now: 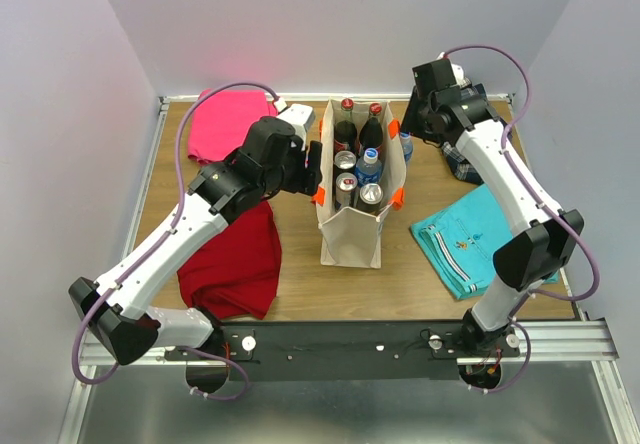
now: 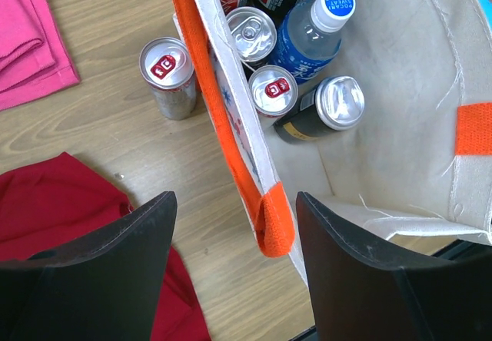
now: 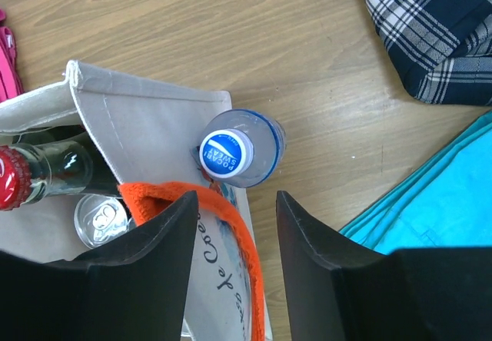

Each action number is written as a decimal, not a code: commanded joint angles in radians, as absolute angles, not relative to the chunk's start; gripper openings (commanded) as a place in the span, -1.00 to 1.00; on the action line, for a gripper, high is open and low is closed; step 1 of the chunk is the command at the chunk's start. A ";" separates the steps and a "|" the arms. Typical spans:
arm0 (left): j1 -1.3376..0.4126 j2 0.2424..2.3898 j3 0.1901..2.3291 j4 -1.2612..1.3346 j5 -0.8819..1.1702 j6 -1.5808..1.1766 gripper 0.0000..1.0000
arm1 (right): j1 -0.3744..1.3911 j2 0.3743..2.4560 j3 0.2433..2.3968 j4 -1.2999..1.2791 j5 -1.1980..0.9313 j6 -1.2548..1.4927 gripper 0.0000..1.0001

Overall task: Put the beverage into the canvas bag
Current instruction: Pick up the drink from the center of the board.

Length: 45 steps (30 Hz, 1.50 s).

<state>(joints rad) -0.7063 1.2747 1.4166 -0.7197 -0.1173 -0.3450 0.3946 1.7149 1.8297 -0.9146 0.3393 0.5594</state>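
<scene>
The cream canvas bag (image 1: pixel 350 239) with orange straps stands upright mid-table, holding two red-capped cola bottles (image 1: pixel 360 122), several cans and a blue-capped bottle (image 1: pixel 369 164). My left gripper (image 1: pixel 316 170) is open at the bag's left rim. In the left wrist view its jaws (image 2: pixel 234 203) straddle the rim and orange strap (image 2: pixel 274 226). A silver can (image 2: pixel 167 76) stands outside on the table. My right gripper (image 1: pixel 408 124) is open at the right rim, above a blue-capped Pocari Sweat bottle (image 3: pixel 238 153) that stands outside against the bag wall (image 3: pixel 146 118).
A pink cloth (image 1: pixel 225 124) lies at the back left and a red cloth (image 1: pixel 235 259) at the front left. A teal cloth (image 1: pixel 470 239) lies at the front right and a plaid cloth (image 1: pixel 462 164) behind it. Walls enclose the table.
</scene>
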 commanded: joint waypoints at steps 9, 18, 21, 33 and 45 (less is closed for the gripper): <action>-0.677 1.278 1.427 -0.696 -0.066 -0.347 0.46 | 0.344 1.776 1.830 -0.884 0.199 0.555 0.04; -0.666 1.293 1.434 -0.689 -0.071 -0.354 0.46 | 0.311 1.844 1.858 -0.862 0.141 0.529 0.05; -0.664 1.298 1.436 -0.689 -0.071 -0.354 0.46 | 0.310 1.862 1.862 -0.868 0.133 0.517 0.05; -0.658 1.299 1.430 -0.683 -0.074 -0.360 0.46 | 0.310 1.882 1.867 -0.871 0.127 0.491 -0.03; -0.658 1.290 1.417 -0.680 -0.064 -0.359 0.46 | 0.310 1.896 1.894 -0.946 0.144 0.462 -0.99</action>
